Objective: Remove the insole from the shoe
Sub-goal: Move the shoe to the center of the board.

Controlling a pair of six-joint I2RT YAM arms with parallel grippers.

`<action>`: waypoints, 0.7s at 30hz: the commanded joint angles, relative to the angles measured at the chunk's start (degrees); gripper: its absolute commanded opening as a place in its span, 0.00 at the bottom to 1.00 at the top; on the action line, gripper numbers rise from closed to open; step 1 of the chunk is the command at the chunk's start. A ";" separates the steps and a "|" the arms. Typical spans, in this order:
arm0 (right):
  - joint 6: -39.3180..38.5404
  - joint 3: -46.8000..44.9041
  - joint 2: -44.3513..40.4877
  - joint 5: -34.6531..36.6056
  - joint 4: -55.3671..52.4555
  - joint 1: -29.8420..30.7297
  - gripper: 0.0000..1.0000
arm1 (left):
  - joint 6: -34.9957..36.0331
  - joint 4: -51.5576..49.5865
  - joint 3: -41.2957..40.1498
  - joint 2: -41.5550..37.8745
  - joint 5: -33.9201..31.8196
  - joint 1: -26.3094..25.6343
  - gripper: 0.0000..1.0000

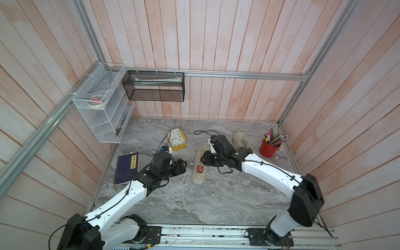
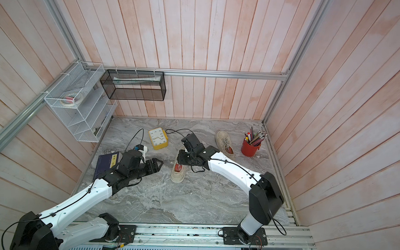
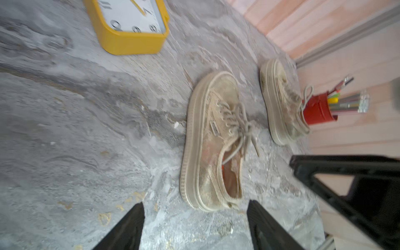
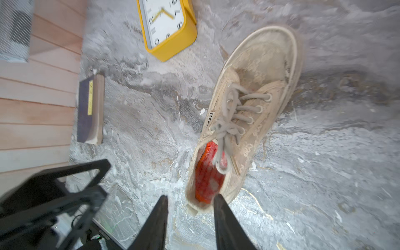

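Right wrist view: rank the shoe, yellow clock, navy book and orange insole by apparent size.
1. shoe, clearly largest.
2. yellow clock, though cropped by the frame.
3. navy book and insole (only partly visible): too close to rank.

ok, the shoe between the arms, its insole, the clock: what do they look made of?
Shoe: beige woven fabric upper, matte and stained. Its pale ribbed sole looks like rubber.
Insole: orange-red with a netted texture, probably fabric-faced; the core is not visible.
Clock: glossy yellow case, likely plastic.
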 commanded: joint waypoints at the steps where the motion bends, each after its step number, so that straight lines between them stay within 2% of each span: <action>1: 4.73 -4.42 -2.66 3.79 -3.40 -2.01 0.36 | 6.09 0.35 3.42 3.15 4.64 -2.17 0.74; 6: 6.26 -9.37 -7.05 3.12 -3.15 -6.09 0.34 | 11.61 0.32 7.71 9.87 7.54 -3.48 0.68; 10: 5.30 -11.16 -8.94 2.94 -2.24 -8.16 0.34 | 14.64 -1.36 11.64 16.08 7.33 -3.44 0.64; 12: 4.37 -11.81 -9.21 2.36 -1.73 -9.14 0.33 | 15.55 -1.42 12.89 18.96 7.38 -3.46 0.62; 15: 2.41 -12.95 -9.22 1.44 -0.32 -10.82 0.33 | 16.42 -1.44 15.08 22.99 7.06 -3.50 0.53; 21: -1.31 -13.59 -8.72 -1.51 2.02 -14.35 0.34 | 17.68 -2.87 19.66 29.68 4.83 -3.48 0.48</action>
